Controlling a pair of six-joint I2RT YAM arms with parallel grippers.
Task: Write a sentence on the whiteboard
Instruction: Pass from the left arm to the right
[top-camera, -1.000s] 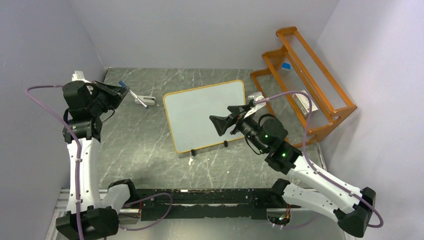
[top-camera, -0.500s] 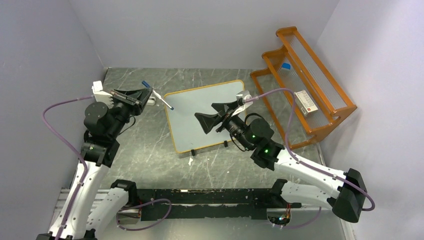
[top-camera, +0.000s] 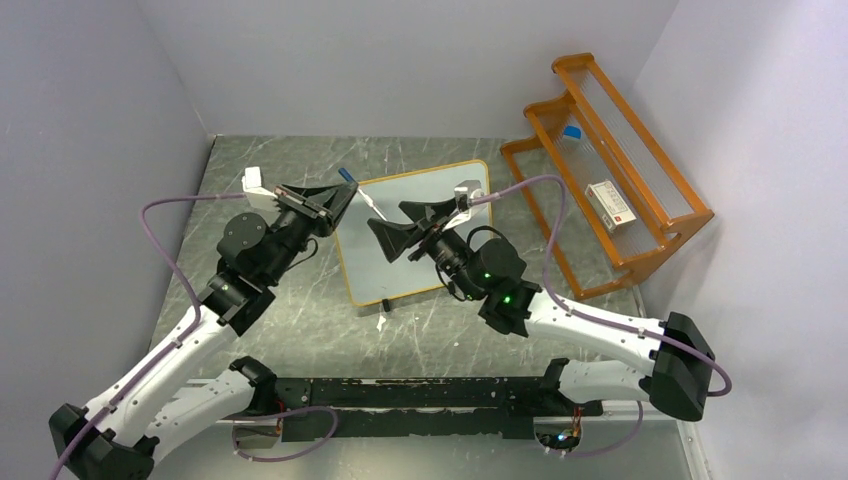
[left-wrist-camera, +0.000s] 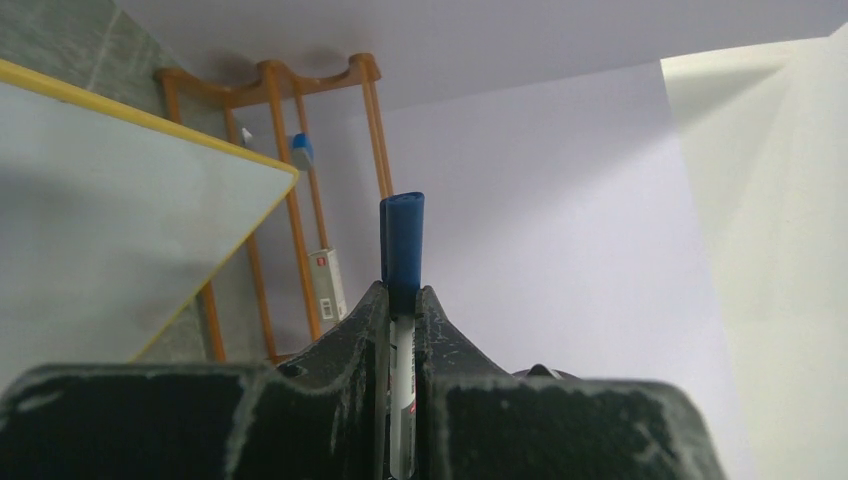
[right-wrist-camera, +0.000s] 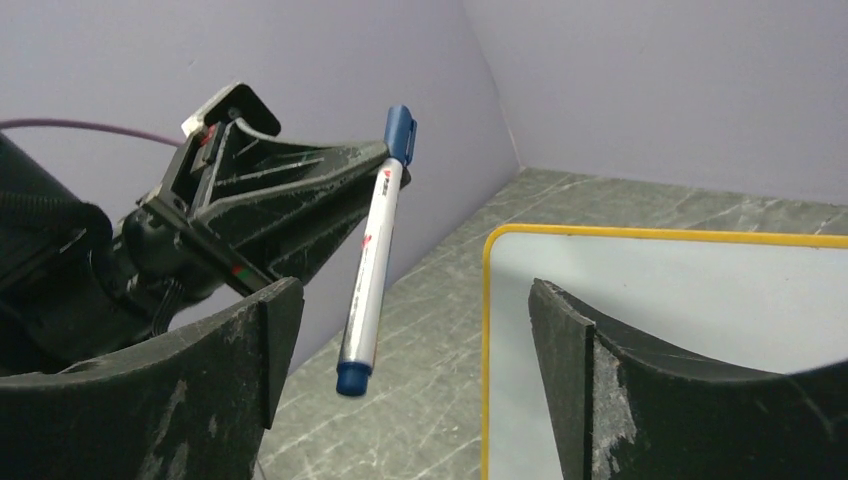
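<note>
**Top view.** The whiteboard (top-camera: 375, 275) is seen on the grey marbled table (top-camera: 290, 300), near its middle, with its two black feet at the near edge. Its face is seen plain and pale. The left gripper (top-camera: 345, 198) is held over the board's far left corner and is clamped on a marker (top-camera: 365, 197), which is tilted across that corner. The right gripper (top-camera: 392, 227) is held above the board, just beside the marker, with its jaws spread wide and nothing gripped. An orange rack (top-camera: 650, 215) is set at the table's right side, close beside the board, and a small box (top-camera: 608, 205) is seen on it.

**Left wrist view.** The marker (left-wrist-camera: 402, 250) is seen pinched between the closed fingers (left-wrist-camera: 350, 340), its blue end standing out past them. A corner of the whiteboard (left-wrist-camera: 100, 220) is seen at the left, and the rack (left-wrist-camera: 300, 200) and box (left-wrist-camera: 330, 282) are seen behind it.

**Right wrist view.** The right gripper (right-wrist-camera: 415, 340) is shown with its jaws far apart. The marker (right-wrist-camera: 372, 260) is seen hanging tilted between them, nearer the left-hand jaw and touched by neither. It is blue at both ends and is gripped near its upper end by the left gripper (right-wrist-camera: 383, 158). The whiteboard (right-wrist-camera: 680, 300) is seen below on the table (right-wrist-camera: 430, 300), its yellow-edged corner lying between the jaws.
</note>
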